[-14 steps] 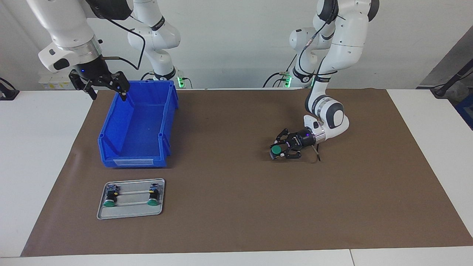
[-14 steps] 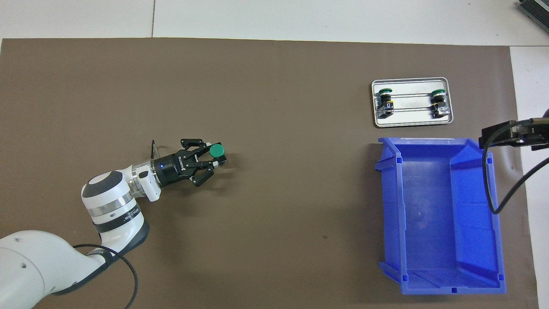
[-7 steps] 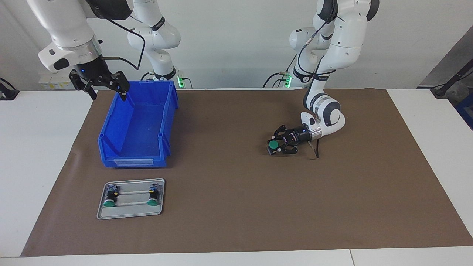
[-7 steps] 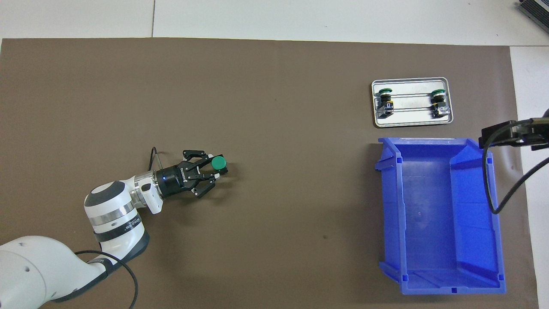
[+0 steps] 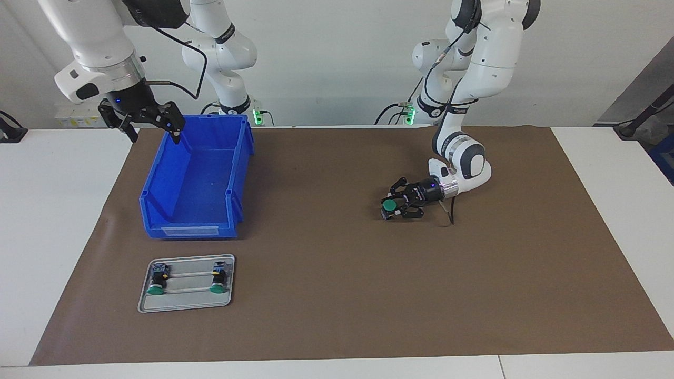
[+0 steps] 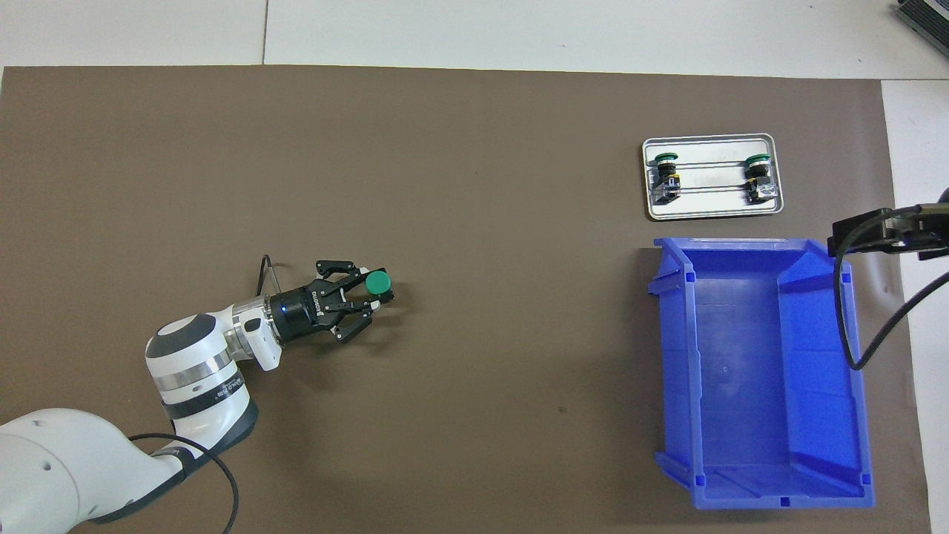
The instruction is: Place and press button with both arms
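**Button held low over the mat by the left gripper**

In the facing view, right of centre, the left gripper [image 5: 392,209] is seen lying almost level just above the brown mat [image 5: 337,295], its fingers closed partway on the button [image 5: 389,205]. The button's green cap is turned upward; whether its base touches the mat cannot be told. In the overhead view the same grip is found at the left of centre, with the left gripper [image 6: 371,291] pointing toward the frame's right and the button [image 6: 377,281] at its tip.

The right gripper [image 5: 154,125] is seen at the upper left of the facing view, raised over the rim of the blue bin [image 5: 239,152], its fingers spread wide and nothing held. In the overhead view only part of the right gripper [image 6: 875,232] shows at the right edge, over the bin's [image 6: 749,489] upper corner.

A metal tray [image 5: 184,305] is placed at the lower left of the facing view, just below the bin. Two more buttons [image 5: 155,289] [image 5: 216,287] are laid on it, well apart.
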You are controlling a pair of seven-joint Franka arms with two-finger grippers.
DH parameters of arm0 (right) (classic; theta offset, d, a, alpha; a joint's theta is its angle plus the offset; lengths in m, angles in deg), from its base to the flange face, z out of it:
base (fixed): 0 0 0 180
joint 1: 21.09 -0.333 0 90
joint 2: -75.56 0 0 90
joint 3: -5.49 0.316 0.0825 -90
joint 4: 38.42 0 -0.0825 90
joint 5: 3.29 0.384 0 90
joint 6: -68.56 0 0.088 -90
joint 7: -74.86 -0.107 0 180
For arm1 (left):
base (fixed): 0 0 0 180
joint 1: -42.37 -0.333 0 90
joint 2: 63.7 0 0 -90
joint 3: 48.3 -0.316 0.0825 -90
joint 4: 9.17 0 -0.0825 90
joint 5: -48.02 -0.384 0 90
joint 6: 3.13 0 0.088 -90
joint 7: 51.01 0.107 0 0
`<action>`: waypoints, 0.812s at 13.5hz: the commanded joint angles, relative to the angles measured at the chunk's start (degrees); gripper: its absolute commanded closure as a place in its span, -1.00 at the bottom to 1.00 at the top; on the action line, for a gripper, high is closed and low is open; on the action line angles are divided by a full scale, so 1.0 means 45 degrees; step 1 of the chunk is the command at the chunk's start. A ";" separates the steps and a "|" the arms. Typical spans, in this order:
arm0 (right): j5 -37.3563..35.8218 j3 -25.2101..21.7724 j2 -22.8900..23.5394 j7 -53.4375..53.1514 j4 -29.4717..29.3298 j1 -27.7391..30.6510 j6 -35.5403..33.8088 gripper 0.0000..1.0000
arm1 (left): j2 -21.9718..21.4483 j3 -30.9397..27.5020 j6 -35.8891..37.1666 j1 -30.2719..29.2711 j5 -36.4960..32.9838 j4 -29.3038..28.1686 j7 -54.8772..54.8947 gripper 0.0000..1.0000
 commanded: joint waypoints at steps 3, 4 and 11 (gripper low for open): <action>0.0084 0.0124 -0.0158 0.0203 0.0116 0.0131 -0.0095 -1.00 | -0.0261 -0.0071 -0.0159 -0.0076 -0.0081 -0.0428 0.0245 0.67; 0.0084 0.0124 -0.0158 0.0203 0.0116 0.0131 -0.0095 -1.00 | -0.0261 -0.0071 -0.0159 -0.0057 -0.0081 -0.0428 0.0245 0.58; 0.0084 0.0124 -0.0158 0.0203 0.0116 0.0131 -0.0095 -1.00 | -0.0261 -0.0071 -0.0159 -0.0096 -0.0081 -0.0428 0.0167 0.08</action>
